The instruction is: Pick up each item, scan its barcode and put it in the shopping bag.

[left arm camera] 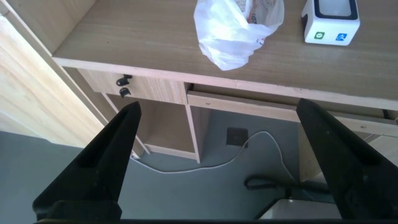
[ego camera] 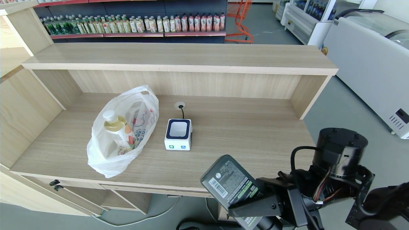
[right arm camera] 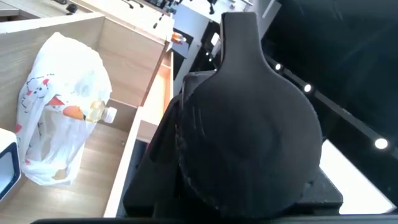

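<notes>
Pack point(ego camera: 230, 181), dark, barcode facing up, clamped in right tool point(ego camera: 255, 204) just off the worktop point(ego camera: 243, 134) front edge, toward its right corner. Best to carry over the scanner point(ego camera: 178, 134) mid-worktop, tip barcode down at its window, hold steady. Then across to the bag point(ego camera: 105, 156) near the front-left corner, beside the bottle point(ego camera: 116, 127). Left tool point(left arm camera: 217, 106) spread wide, empty, below the front edge.

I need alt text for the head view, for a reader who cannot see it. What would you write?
The right gripper holds a dark packet, barcode side up, in front of a wooden counter. On the counter stand a small white scanner and, to its left, a white shopping bag that holds a bottle.
</notes>
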Controlling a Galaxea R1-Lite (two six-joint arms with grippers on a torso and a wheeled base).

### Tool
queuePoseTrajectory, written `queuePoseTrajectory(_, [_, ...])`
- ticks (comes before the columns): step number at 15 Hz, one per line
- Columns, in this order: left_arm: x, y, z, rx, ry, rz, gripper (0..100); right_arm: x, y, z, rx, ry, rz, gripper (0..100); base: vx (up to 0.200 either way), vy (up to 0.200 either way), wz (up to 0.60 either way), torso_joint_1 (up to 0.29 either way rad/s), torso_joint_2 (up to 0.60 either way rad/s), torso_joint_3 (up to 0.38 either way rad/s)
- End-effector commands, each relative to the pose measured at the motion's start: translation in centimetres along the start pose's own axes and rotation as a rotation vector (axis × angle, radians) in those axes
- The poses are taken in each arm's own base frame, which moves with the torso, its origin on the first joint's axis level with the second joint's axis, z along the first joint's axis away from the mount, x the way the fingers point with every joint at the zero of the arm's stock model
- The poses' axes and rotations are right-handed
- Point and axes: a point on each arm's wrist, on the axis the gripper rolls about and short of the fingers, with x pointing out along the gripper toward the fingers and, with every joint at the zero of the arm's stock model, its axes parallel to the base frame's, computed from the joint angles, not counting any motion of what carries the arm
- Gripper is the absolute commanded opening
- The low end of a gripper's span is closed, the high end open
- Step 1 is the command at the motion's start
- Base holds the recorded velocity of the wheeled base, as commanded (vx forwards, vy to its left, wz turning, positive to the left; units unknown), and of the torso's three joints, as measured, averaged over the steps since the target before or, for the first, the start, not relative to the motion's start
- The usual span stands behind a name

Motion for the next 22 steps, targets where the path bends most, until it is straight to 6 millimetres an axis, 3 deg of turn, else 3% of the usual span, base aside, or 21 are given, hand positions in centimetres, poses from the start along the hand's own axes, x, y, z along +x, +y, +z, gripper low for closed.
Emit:
queuePoseTrajectory(1, [0.01, 0.00, 0.00, 0.000, 0.002, 0.000, 100, 0.04, 0.07, 0.03, 0.002, -0.001, 0.000, 0, 0.000, 0.000, 0.00, 0.000, 0.00, 0.000])
queuePoseTrajectory(22, [0.01, 0.00, 0.00, 0.000, 0.002, 0.000, 100, -0.06, -0.60, -0.29, -0.017, -0.007, -0.025, 0, 0.000, 0.000, 0.00, 0.000, 0.00, 0.000])
